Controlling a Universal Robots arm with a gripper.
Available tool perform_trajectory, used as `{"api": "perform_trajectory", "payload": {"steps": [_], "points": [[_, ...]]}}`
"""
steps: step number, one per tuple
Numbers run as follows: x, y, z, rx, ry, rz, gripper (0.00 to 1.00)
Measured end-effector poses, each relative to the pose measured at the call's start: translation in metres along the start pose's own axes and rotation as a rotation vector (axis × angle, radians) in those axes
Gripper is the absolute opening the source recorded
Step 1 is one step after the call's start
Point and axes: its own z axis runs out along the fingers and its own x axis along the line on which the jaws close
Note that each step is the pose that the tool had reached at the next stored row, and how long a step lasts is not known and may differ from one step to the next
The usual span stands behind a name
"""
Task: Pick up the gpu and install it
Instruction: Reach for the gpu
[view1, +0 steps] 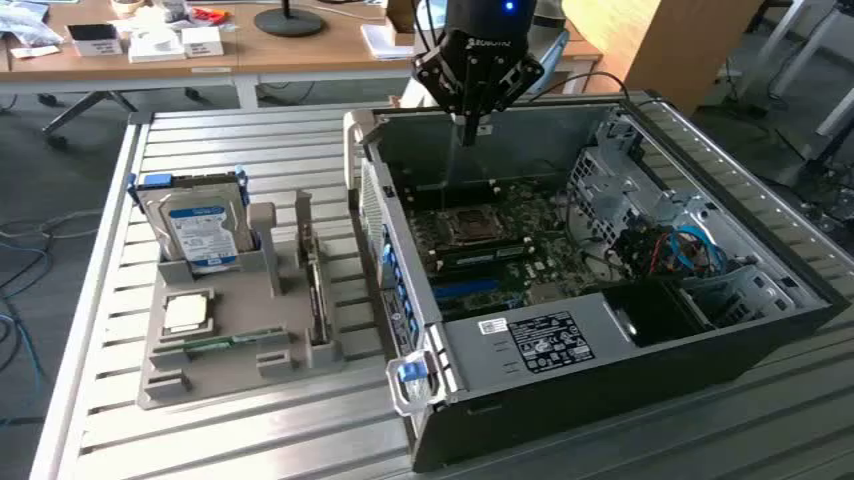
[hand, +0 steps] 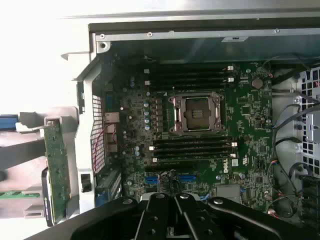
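The gpu (view1: 311, 268) stands on its edge in a slot of the grey holder (view1: 254, 372) on the exterior view's left, beside the open computer case (view1: 641, 360). In the wrist view the gpu (hand: 56, 165) shows its greenish back, just outside the case wall. My gripper (view1: 467, 132) hangs over the far end of the case, above the motherboard (hand: 200, 130) and well apart from the gpu. Its fingers are shut together with nothing between them, and in the wrist view the gripper (hand: 174, 201) points down over the board.
The holder also carries a hard drive (view1: 200, 235) with a blue-and-white label, a processor chip (view1: 186, 313) and a green memory stick (view1: 227, 342). Drive cages and cables (view1: 681, 250) fill the case's right side. A desk (view1: 267, 50) stands behind the slatted metal table.
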Motion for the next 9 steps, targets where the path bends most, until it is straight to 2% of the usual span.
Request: {"api": "perform_trajectory", "payload": {"steps": [9], "points": [[0.0016,-0.0001,0.0000,-0.0001,0.0000,0.000,0.11]]}}
